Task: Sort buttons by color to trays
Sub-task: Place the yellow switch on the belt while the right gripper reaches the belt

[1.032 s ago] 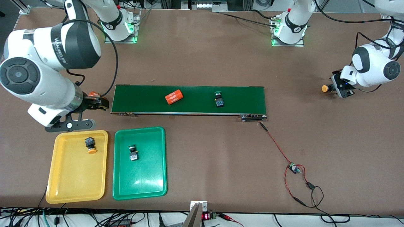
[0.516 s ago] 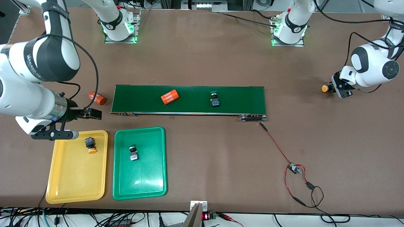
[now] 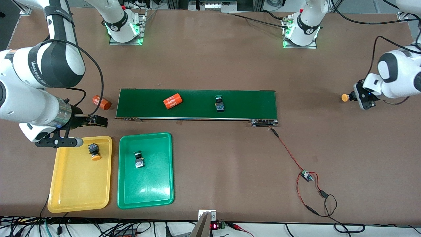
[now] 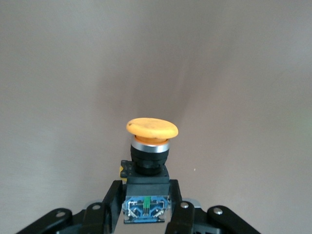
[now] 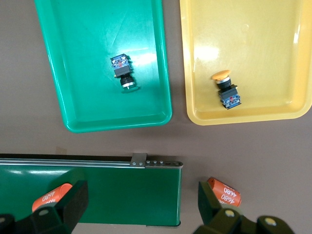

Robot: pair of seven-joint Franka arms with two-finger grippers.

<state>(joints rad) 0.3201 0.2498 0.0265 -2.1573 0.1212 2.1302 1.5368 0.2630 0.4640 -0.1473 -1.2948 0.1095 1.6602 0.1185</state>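
Note:
My left gripper (image 3: 354,97) is shut on an orange-capped button (image 3: 345,97) and holds it above the bare table at the left arm's end; in the left wrist view the button (image 4: 151,146) sits cap-outward between the fingers (image 4: 113,202). My right gripper (image 3: 99,121) is open and empty over the table between the belt's end and the yellow tray (image 3: 79,191). That tray holds an orange button (image 3: 94,152). The green tray (image 3: 148,191) holds a green button (image 3: 138,159). Another green button (image 3: 219,103) lies on the belt.
The long dark-green belt (image 3: 250,103) also carries an orange "4680" cylinder (image 3: 172,101). A second cylinder (image 3: 101,102) lies on the table off the belt's end, by my right gripper. A red wire with a small board (image 3: 306,176) trails from the belt's end nearer the left arm.
My right gripper left the cylinder beside the belt's end and moved toward the yellow tray. The belt's cylinder and green button shifted toward the right arm's end. My left gripper shifted outward with its button.

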